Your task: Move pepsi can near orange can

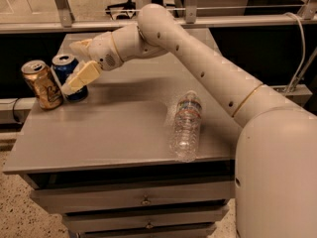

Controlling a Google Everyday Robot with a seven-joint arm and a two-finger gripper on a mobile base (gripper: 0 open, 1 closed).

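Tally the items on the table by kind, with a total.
Drink cans: 2 (pepsi can, orange can)
Bottles: 1 (water bottle, lying on its side)
Total: 3
The gripper is at the pepsi can.
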